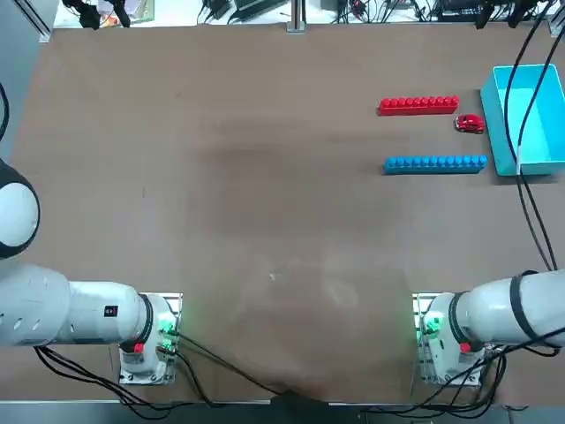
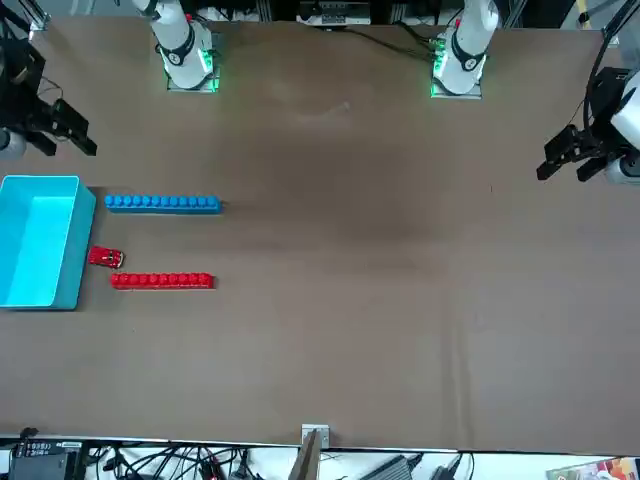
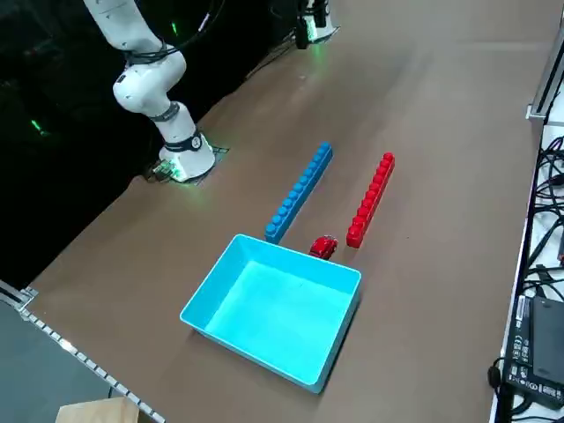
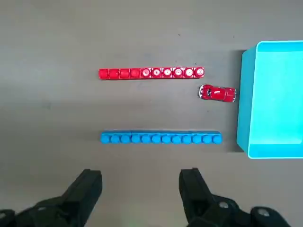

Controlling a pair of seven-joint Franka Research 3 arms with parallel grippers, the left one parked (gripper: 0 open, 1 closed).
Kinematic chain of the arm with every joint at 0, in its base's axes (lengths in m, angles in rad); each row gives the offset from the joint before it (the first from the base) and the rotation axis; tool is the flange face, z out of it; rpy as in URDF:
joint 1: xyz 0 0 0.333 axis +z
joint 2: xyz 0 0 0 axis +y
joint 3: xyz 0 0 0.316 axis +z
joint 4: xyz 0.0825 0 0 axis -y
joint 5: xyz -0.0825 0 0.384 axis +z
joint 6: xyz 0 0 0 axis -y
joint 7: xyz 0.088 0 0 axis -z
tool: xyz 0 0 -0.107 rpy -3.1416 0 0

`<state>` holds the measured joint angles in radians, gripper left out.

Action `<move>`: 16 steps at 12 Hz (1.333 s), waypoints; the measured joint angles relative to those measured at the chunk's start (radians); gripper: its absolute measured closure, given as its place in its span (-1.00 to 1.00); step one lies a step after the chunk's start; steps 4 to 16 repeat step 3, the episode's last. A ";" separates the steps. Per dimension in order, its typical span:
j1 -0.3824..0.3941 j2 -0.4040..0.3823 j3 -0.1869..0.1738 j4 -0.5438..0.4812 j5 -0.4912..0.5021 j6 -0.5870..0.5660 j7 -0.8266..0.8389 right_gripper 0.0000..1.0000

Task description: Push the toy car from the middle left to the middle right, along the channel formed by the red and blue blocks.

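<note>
The toy car, small and glossy red, rests at the right mouth of the channel. It lies just past the end of the red block and close to that bar's line. The longer blue block runs parallel on the near side. My right gripper hovers high above the table on the near side of the blue block, open, with nothing between its fingers. It touches neither the car nor the bars.
A light-blue open box stands right beside the car, at the right ends of both bars. A black cable hangs across the box and the table's right edge. Bare brown tabletop stretches left of the bars.
</note>
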<state>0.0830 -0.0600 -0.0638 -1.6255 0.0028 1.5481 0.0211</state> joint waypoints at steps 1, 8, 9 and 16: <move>-0.001 -0.016 0.005 -0.014 -0.002 -0.002 0.000 -1.00; -0.002 -0.033 0.007 -0.024 -0.002 -0.004 0.000 -1.00; -0.002 -0.033 0.007 -0.024 -0.002 -0.004 0.000 -1.00; -0.002 -0.033 0.007 -0.024 -0.002 -0.004 0.000 -1.00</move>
